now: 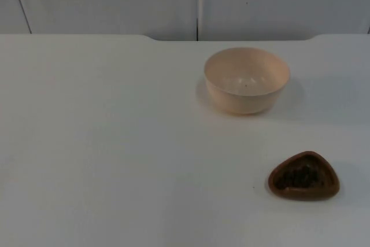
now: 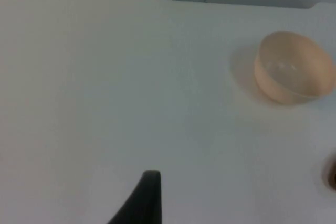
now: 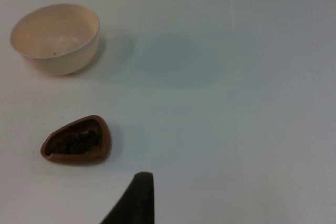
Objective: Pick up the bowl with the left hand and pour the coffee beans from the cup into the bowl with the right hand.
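Note:
A cream bowl (image 1: 247, 80) stands upright on the white table, right of centre toward the back, with only a few specks inside. A brown rounded-triangular cup (image 1: 304, 176) holding dark coffee beans sits nearer the front right. The left wrist view has my left gripper (image 2: 143, 200) high over bare table, well away from the bowl (image 2: 294, 66). The right wrist view has my right gripper (image 3: 135, 200) above the table, a short way from the cup (image 3: 76, 141), with the bowl (image 3: 55, 38) beyond it. The left arm is moving and the right arm waits, both clear of the objects.
The grey partition wall (image 1: 196, 1) closes off the table's far edge just behind the bowl. Bare white table top (image 1: 98, 143) stretches across the left half and the front.

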Controlling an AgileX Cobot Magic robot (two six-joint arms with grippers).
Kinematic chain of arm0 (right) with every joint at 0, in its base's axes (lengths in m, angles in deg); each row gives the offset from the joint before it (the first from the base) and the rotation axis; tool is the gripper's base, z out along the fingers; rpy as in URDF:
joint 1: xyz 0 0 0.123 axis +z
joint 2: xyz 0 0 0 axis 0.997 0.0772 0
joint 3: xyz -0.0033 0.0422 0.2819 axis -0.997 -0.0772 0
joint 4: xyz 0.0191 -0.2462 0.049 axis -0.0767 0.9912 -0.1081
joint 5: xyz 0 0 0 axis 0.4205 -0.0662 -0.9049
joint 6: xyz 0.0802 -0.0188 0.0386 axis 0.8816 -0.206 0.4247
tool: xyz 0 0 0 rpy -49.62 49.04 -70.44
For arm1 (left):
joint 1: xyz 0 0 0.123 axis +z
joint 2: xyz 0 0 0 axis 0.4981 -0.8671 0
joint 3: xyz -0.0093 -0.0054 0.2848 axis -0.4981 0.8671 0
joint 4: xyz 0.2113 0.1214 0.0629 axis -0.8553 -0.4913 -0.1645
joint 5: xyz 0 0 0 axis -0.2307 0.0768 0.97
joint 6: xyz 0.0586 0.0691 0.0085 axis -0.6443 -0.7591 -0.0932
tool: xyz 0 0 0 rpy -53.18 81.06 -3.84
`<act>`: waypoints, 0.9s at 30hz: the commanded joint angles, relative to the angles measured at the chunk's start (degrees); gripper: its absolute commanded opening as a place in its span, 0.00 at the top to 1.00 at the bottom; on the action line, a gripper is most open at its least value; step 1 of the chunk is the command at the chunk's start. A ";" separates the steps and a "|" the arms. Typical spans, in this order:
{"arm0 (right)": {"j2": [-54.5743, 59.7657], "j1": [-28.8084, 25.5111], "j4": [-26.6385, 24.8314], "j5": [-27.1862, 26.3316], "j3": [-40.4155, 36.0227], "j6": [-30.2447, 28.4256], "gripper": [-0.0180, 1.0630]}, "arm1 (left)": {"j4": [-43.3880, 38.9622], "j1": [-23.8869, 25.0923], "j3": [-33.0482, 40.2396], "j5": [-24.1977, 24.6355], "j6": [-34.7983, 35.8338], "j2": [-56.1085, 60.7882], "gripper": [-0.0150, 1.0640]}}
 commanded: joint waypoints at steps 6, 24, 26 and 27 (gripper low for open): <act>-0.14 -0.38 -0.17 -0.46 -0.23 -0.70 0.01 | 5.01 0.11 -0.34 0.21 -5.86 -2.89 0.01; -0.14 -0.38 -0.17 -0.46 -0.23 -0.70 0.01 | 21.34 0.11 -0.34 -0.31 -22.23 -20.18 0.01; -0.14 -0.38 -0.17 -0.46 -0.23 -0.70 0.01 | 24.50 0.11 -0.34 -0.31 -24.77 -22.31 0.01; -0.14 -0.38 -0.17 -0.46 -0.23 -0.70 0.01 | 24.50 0.11 -0.34 -0.31 -24.77 -22.31 0.01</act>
